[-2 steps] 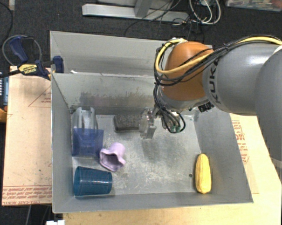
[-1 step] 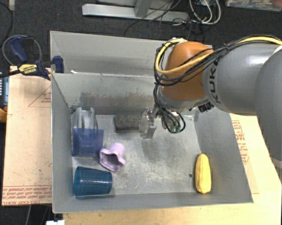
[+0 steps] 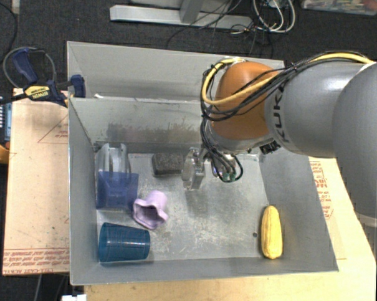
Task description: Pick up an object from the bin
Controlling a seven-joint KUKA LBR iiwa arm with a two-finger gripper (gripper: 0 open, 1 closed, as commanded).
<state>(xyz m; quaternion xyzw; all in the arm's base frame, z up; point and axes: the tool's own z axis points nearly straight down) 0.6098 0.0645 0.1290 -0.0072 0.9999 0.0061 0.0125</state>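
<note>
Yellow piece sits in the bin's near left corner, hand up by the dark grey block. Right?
Not quite: the camera view shows the yellow piece in the bin's near right corner, not the left. The hand is by the dark grey block, as you say.

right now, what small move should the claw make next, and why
Probably nudge the claw toward the view's left, over the dark grey block: it is the nearest thing, and the claw hangs beside it above bare bin floor.

Dark floor (image 3: 57, 13) with loose cables (image 3: 269, 13)
</note>
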